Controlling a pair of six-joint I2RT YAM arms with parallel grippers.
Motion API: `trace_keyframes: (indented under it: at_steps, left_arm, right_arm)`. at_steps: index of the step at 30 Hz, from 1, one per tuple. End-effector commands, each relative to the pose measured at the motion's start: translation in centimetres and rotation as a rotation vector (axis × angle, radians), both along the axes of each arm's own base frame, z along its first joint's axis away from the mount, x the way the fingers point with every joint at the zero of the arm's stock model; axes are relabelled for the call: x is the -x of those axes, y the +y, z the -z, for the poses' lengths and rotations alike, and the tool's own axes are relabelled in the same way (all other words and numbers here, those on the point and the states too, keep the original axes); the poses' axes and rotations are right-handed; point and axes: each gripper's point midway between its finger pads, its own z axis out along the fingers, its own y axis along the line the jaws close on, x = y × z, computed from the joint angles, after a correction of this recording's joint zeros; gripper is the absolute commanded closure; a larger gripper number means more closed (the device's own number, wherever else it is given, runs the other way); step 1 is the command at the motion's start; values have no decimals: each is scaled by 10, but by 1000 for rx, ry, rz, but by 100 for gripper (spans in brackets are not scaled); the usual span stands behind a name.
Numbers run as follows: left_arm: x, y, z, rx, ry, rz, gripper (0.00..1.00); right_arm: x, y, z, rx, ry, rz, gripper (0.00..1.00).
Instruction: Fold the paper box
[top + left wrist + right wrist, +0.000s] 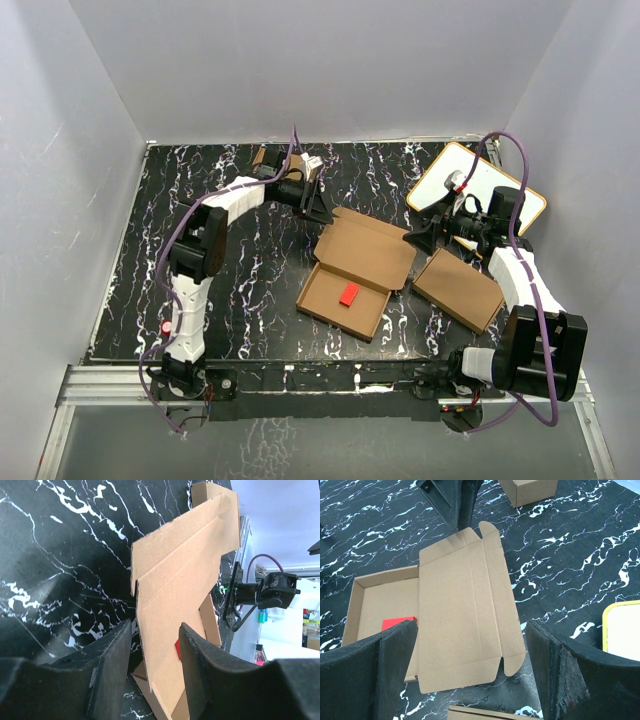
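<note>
Black padded fingers (107,670) of the left tool (155,630) fill the foreground, standing partly apart on either side of an edge of the opened lid of the paper box (175,580). We see no clamp on the cardboard. Opposite, the right tool (470,630) hangs released above the same lid, its fingers spread wide and touching nothing. The box lies mid-table between the two arms, lid folded back toward the far side with rounded tabs at its ends, and its shallow tray (322,300) faces the near edge. A small red block (349,293) lies in the tray. Just right of it sits a flat closed carton (458,290), and beyond that a white board (478,185) with a yellow rim. A chunkier little carton (268,157) stands at the far edge of the black, white-veined table (240,280).
</note>
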Motion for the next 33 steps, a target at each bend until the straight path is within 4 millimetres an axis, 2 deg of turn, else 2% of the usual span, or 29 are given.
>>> trace_keyframes:
  at_steps: [1, 3, 6, 11, 12, 21, 24, 25, 26, 33]
  left_arm:
    - [4, -13, -11, 61, 12, 63, 63]
    - [5, -17, -5, 58, 28, 76, 70]
    - [5, -21, -1, 46, 34, 91, 74]
    - [2, -22, -2, 39, 23, 88, 98]
    - [1, -22, -3, 39, 16, 86, 100]
    - [-6, -14, -21, 34, -56, 29, 100]
    - [-7, 0, -25, 35, -86, -67, 100]
    - [-11, 4, -39, 47, -145, -112, 100]
    - [-10, 10, -42, 37, -173, -154, 100]
    - [15, 47, -49, 18, -309, -410, 100]
  right_arm:
    - [-5, -2, -12, 14, -90, -14, 2]
    - [-5, -2, -13, 14, -92, -14, 2]
    - [-5, -2, -13, 16, -93, -12, 2]
    - [-4, -2, -13, 17, -96, -14, 2]
    - [-4, -2, -13, 16, -93, -15, 2]
    - [-2, 0, -11, -3, -74, -31, 2]
    - [-1, 2, -8, -25, -40, -40, 2]
    - [-2, 2, -6, -34, -23, -42, 2]
    - [-2, 3, -3, -48, 5, -41, 2]
    - [-7, 15, 20, -83, 157, -71, 3]
